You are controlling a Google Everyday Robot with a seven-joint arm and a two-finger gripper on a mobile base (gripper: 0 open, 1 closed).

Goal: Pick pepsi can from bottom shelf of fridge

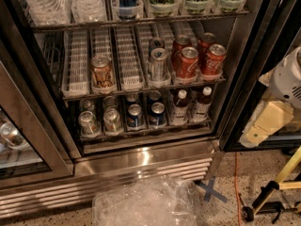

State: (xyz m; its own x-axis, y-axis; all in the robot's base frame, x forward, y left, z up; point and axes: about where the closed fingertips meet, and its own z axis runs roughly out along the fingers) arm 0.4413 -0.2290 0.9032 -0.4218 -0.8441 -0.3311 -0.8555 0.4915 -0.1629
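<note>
The fridge (pixel 141 161) stands open, with its steel louvred base low in the view. On the dim bottom shelf (pixel 146 132), two dark-blue pepsi cans (pixel 135 116) stand side by side at the front middle, the second one (pixel 156 113) to the right of the first. Silver cans (pixel 88 121) stand to their left and small dark bottles (pixel 180 105) to their right. My gripper (pixel 263 126), cream-coloured on a white arm, hangs at the right edge, outside the fridge, right of the door frame and level with the bottom shelf. It holds nothing that I can see.
The rack above holds red cola cans (pixel 188 60), silver cans (pixel 158 62) and a brown can (pixel 102 69). A closed glass door (pixel 19 140) is at the left. A clear plastic container (pixel 146 204), a blue tape cross (pixel 211 192) and a yellow stand (pixel 277 187) are on the floor.
</note>
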